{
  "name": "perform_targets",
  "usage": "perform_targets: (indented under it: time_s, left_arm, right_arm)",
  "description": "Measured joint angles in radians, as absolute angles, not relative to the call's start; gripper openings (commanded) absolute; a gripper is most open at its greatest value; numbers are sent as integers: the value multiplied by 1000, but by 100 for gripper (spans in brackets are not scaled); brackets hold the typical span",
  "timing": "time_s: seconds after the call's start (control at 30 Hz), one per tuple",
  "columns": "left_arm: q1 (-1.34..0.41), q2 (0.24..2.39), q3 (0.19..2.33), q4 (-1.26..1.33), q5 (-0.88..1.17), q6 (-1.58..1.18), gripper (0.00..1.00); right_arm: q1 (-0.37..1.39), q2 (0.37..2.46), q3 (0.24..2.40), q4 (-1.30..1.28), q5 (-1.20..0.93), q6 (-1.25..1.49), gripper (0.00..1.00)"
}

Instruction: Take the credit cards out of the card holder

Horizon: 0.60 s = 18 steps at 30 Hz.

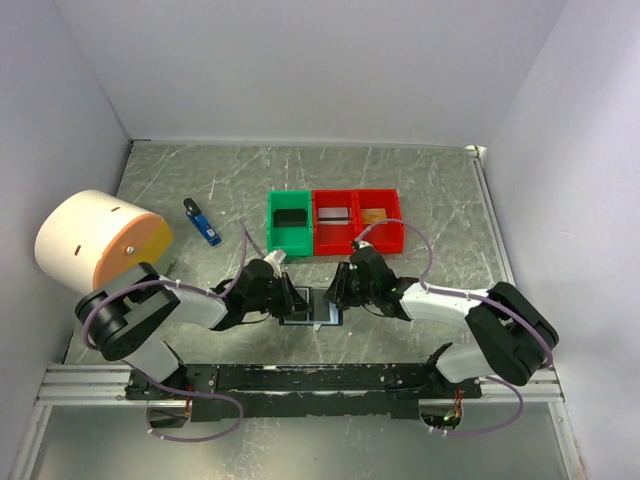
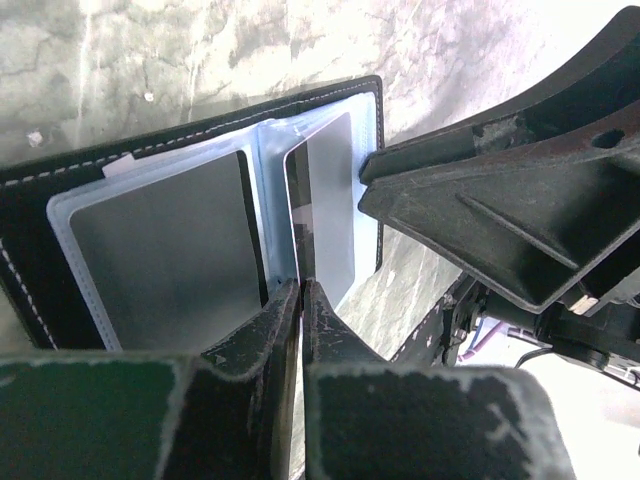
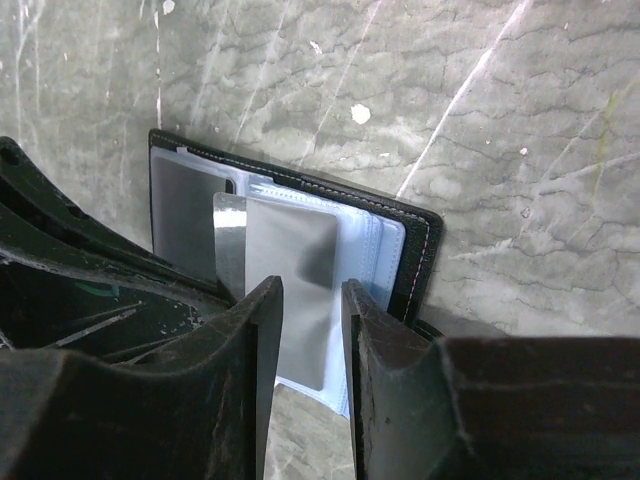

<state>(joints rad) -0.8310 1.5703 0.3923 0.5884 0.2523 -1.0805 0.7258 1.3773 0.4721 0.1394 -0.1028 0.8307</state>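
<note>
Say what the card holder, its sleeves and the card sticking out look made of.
The card holder: probably leather or imitation, matte black, pale edge stitching. The sleeves: soft clear bluish plastic, see-through. The card: stiff plastic, silvery grey, satin sheen.

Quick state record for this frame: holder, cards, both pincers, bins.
card holder: open on table, between pincers
left pincer: shut on edge of grey card
right pincer: jaws apart over sleeves
green bin: black card inside
middle red bin: silvery card inside
right red bin: orange-gold card inside
</note>
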Motion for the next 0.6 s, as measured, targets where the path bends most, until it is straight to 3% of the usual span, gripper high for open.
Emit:
perform_targets:
  time_s: [0.33, 0.6]
  left_arm:
    - [-831, 1556, 418, 525, 239, -1050, 15]
    - [-831, 1560, 419, 537, 241, -1048, 25]
  right_arm:
    - [726, 1360, 564, 41, -136, 767, 31]
    - [723, 1430, 525, 104, -151, 793, 31]
